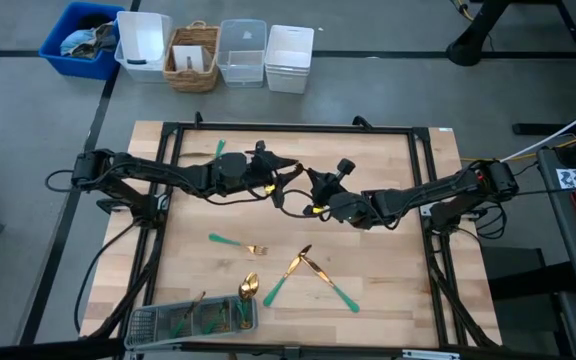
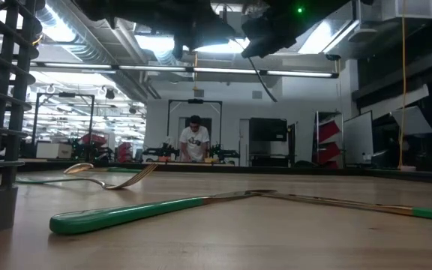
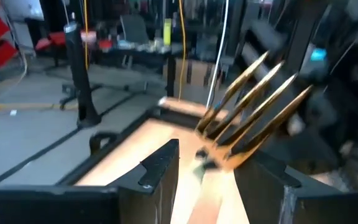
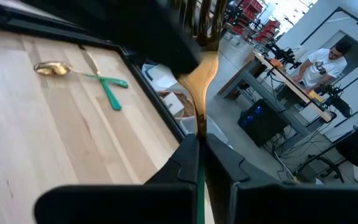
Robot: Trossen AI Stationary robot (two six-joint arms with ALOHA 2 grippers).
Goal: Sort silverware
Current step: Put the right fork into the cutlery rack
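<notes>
Mid-table, raised: right gripper (image 4: pixel 197 155) pinches a gold-tined, teal-handled fork (image 4: pixel 199 81). Left gripper (image 3: pixel 229 180) beside it, fingers spread around the tines. 3 similar pieces (image 1: pixel 303 268) lie near the grey mesh tray (image 1: pixel 148 325).

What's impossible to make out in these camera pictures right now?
Tray contents: high view, too small to count.
Fork handle: left wrist view, blurred; high view, hidden under the grippers.
Left gripper, right gripper: low view, cut off by the top edge.
</notes>
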